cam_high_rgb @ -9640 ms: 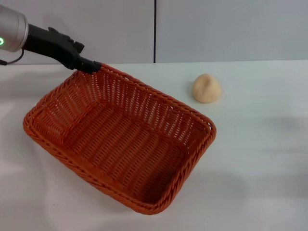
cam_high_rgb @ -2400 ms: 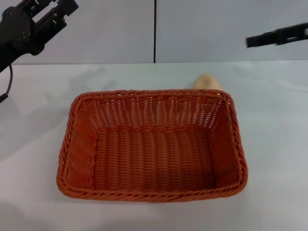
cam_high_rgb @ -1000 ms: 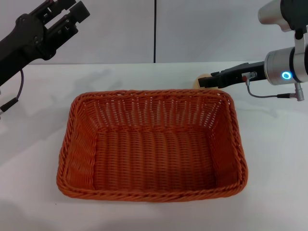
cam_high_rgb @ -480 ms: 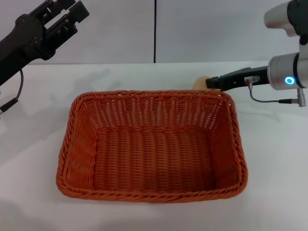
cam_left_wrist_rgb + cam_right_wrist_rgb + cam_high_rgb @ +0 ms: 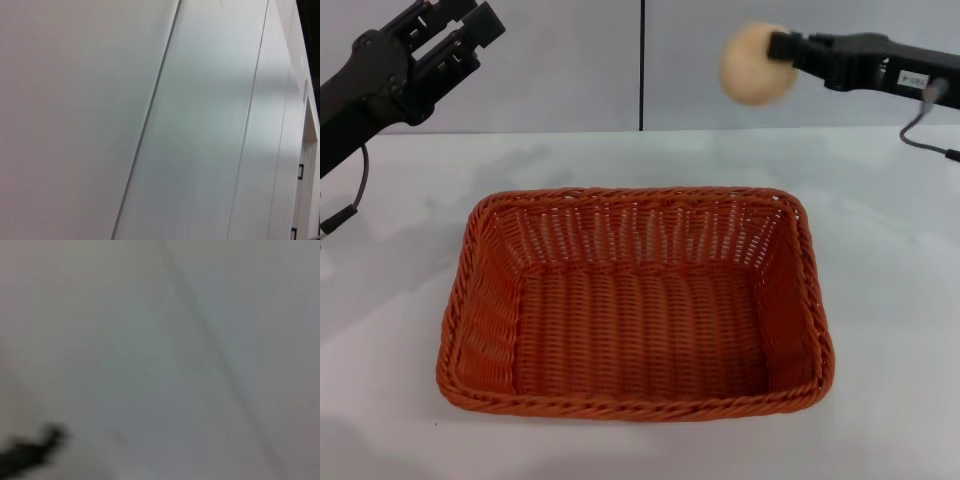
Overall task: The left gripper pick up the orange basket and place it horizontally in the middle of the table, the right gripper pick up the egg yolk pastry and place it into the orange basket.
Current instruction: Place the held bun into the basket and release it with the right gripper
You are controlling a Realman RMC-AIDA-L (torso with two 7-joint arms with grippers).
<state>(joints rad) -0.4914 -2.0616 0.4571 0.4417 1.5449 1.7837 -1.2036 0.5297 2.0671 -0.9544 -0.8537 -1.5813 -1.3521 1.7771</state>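
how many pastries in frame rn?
1. The egg yolk pastry is held up in the air by the right gripper, above and behind the far right corner of the orange basket. The basket is empty; none seen on the table.

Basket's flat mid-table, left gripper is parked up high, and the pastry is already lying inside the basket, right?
Not quite: the egg yolk pastry is held in the air by the right gripper, above the orange basket's far right corner, as the head view shows. The rest stands.
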